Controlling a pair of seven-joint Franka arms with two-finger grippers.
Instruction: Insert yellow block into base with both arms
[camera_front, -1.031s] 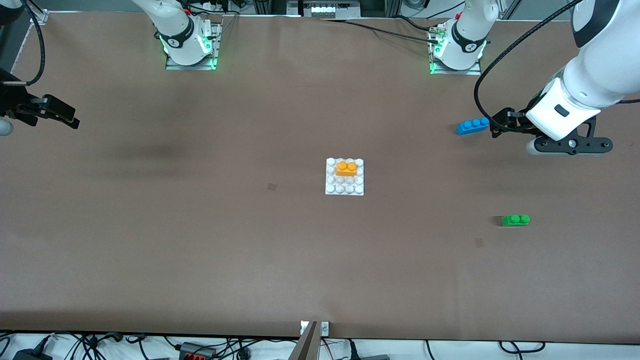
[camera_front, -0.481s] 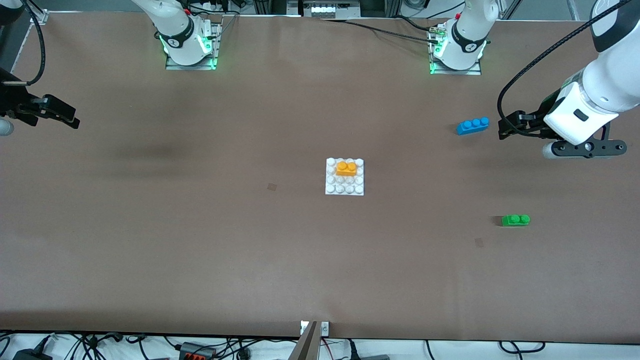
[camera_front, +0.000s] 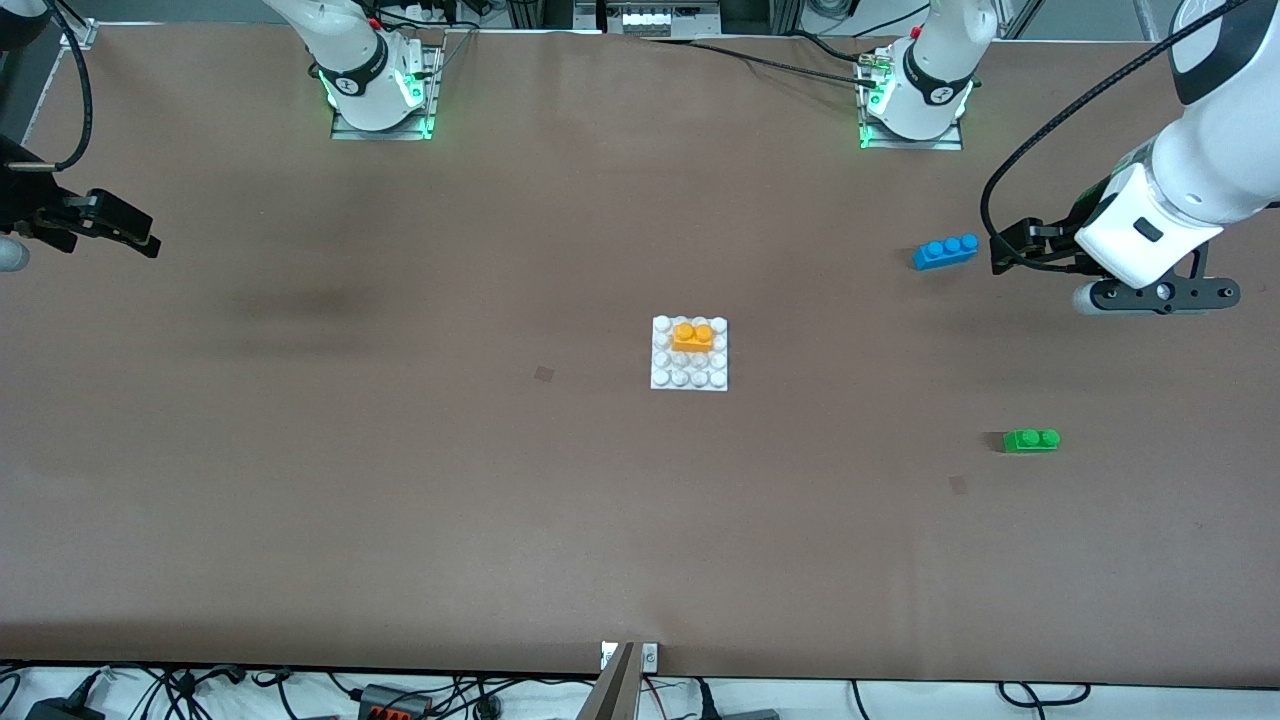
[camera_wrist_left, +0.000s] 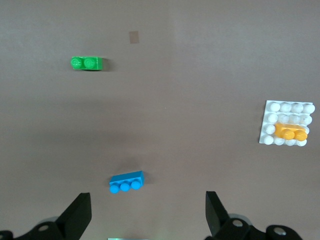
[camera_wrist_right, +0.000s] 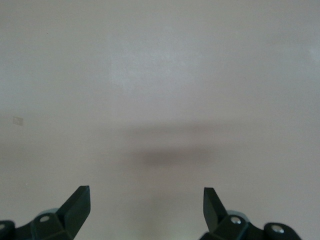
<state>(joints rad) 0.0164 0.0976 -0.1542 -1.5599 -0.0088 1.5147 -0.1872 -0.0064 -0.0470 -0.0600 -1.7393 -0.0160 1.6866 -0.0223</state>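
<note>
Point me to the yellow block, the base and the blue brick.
yellow block (camera_front: 693, 336): front view, on its top between the two studs.
base (camera_front: 680, 378): front view, on the bare stud row nearest that camera.
blue brick (camera_wrist_left: 126, 182): left wrist view, on the middle of its body.

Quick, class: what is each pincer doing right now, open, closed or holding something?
Left pincer: open, holding nothing, in the air beside the blue brick.
Right pincer: open, holding nothing, over bare table at the right arm's end.

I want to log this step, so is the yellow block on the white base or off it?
On it. The yellow block sits studs up on the base, along the rows nearer the robots, with neither hand touching it.
</note>
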